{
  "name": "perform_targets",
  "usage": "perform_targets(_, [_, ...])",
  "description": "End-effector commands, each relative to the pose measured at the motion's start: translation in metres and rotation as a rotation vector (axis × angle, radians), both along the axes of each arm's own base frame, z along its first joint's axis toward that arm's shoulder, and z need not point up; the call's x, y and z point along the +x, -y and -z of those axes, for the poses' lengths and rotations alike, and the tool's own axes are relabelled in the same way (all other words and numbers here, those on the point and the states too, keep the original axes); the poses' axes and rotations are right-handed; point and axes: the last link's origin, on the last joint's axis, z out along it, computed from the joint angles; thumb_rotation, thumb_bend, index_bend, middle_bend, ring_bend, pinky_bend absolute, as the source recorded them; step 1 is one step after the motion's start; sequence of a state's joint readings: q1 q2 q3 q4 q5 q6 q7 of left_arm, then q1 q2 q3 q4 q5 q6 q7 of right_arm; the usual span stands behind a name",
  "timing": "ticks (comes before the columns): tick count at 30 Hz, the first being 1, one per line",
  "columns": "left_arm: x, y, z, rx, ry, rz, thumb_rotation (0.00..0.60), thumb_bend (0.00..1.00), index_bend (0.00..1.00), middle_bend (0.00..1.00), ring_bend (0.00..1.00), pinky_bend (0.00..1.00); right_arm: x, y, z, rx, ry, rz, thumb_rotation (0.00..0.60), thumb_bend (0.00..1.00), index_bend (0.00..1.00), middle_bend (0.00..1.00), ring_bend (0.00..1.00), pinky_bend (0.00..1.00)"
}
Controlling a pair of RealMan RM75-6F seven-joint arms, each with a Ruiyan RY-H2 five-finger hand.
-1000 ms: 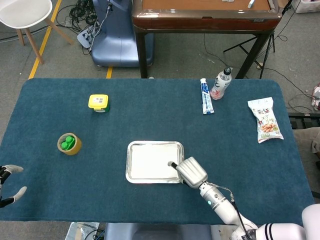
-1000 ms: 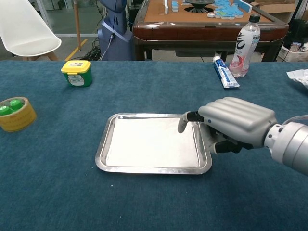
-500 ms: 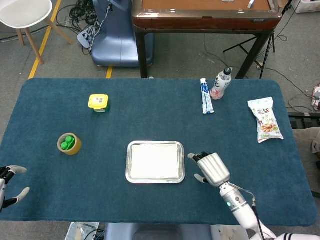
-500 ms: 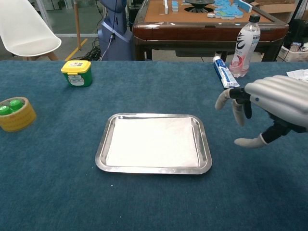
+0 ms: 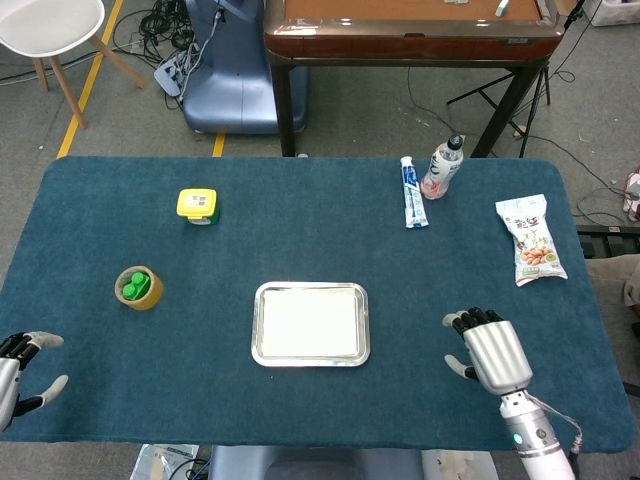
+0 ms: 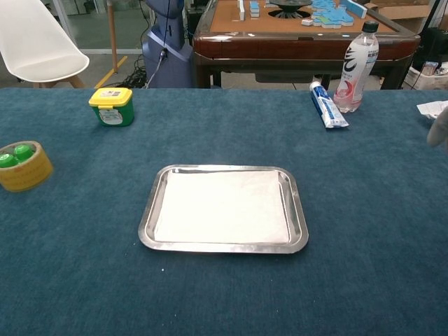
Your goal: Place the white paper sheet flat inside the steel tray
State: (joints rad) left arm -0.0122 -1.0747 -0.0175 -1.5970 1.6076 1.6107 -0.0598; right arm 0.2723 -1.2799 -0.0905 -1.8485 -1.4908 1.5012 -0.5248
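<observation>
Right robot hand [image 5: 486, 352] hovers over the surface [image 5: 480, 270] near its front edge, well to the right of the steel tray [image 5: 260, 338], fingers spread and holding nothing; in the chest view only a fingertip shows at the right border. Left robot hand [image 5: 22, 366] sits at the front left corner, partly cut off by the frame, fingers apart and released as well. Spread across the surface is a dark blue cloth. At the middle, nearer the front edge than the back, lies the steel tray, and the white paper sheet [image 6: 222, 206] rests flat inside it, covering nearly all of its floor within the raised rim. Toward the right edge lies a snack packet [image 5: 532, 238]. Near the back edge, right of centre, stands a clear water bottle [image 6: 355, 64], and just beside it on its left lies a toothpaste tube [image 6: 327, 105]. Close to the left edge sits a roll of tape [image 6: 24, 166] with green items in its core. Further back on the left stands a small green tub with a yellow lid [image 6: 111, 106].
</observation>
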Motion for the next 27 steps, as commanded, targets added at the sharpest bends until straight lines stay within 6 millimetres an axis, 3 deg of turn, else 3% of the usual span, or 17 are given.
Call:
perform_targets(1, [0.000, 0.000, 0.001, -0.004, 0.000, 0.002, 0.600, 0.19, 0.38, 0.39, 0.30, 0.46, -0.009, -0.009, -0.009, -0.016, 0.028, 0.039, 0.600, 0.17, 0.41, 0.48, 0.36, 0.44])
perform_targets(12, [0.001, 0.000, 0.003, -0.008, -0.004, 0.002, 0.600, 0.19, 0.38, 0.39, 0.30, 0.46, -0.040, -0.010, -0.012, -0.004, 0.048, 0.120, 0.600, 0.17, 0.41, 0.48, 0.36, 0.44])
perform_targets(27, [0.002, 0.003, 0.005, -0.014, -0.008, 0.008, 0.600, 0.19, 0.38, 0.39, 0.30, 0.46, -0.048, 0.002, -0.009, 0.049, 0.117, 0.147, 0.600, 0.17, 0.41, 0.48, 0.36, 0.44])
